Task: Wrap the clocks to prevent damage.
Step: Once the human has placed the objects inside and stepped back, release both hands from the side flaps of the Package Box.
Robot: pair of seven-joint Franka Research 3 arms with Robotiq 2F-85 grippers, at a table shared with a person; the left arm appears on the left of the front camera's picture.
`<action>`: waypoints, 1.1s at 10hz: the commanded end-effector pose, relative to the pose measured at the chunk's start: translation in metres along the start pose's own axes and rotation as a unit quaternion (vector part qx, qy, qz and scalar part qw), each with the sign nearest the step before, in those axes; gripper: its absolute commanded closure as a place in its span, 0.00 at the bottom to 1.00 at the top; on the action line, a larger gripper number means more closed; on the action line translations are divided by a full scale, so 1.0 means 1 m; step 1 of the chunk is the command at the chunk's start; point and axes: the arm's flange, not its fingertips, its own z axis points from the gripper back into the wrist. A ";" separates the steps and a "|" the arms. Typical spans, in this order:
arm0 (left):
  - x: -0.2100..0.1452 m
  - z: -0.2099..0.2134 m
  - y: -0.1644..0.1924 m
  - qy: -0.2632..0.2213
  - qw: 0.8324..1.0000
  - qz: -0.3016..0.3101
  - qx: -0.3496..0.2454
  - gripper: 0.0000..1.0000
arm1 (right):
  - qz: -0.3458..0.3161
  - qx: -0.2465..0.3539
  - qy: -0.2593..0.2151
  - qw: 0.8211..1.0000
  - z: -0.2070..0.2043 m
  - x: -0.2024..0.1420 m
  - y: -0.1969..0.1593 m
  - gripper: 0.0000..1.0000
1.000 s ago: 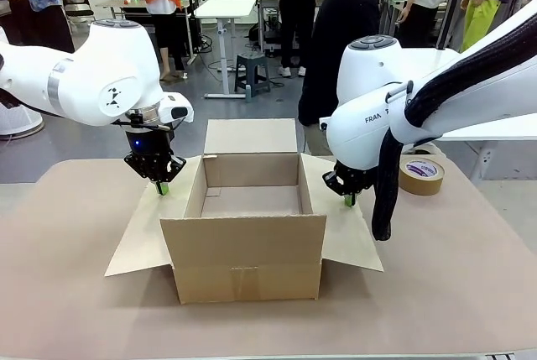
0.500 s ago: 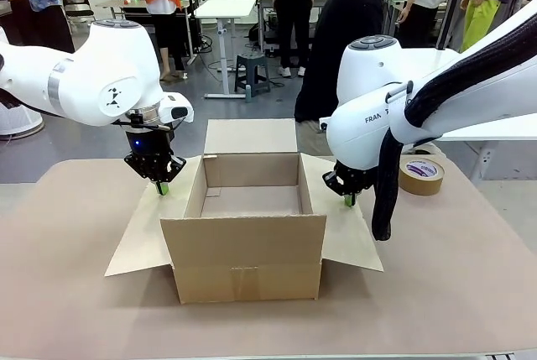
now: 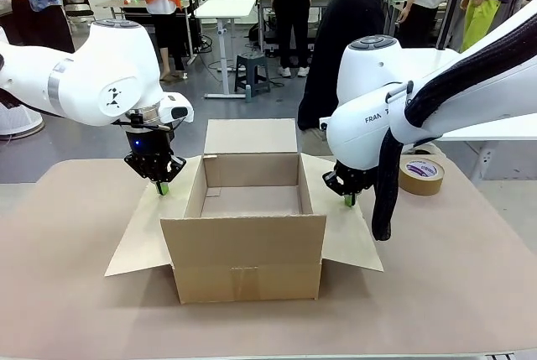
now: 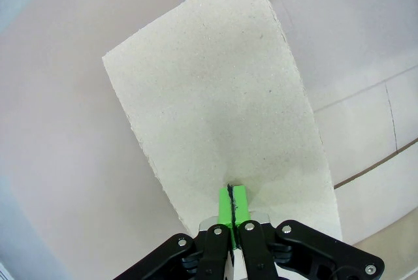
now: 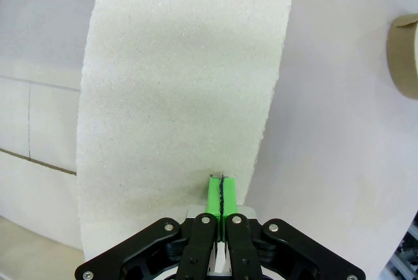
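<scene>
Box (image 3: 252,242) flaps lie under left pincer (image 3: 162,188) and right pincer (image 3: 348,200) (both closed).

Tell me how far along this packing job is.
Done: the cardboard box stands open on the table, its inside bare. In hand: the left claw, shut, seems to press down the left flap, and the right claw, shut, the right flap. Left: all the wrapping and packing; the tape roll lies untouched, apart from the box.
</scene>
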 end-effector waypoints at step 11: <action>0.000 -0.001 0.000 0.001 1.000 0.000 0.000 0.99 | -0.001 -0.003 0.000 1.000 -0.001 0.000 0.000 0.99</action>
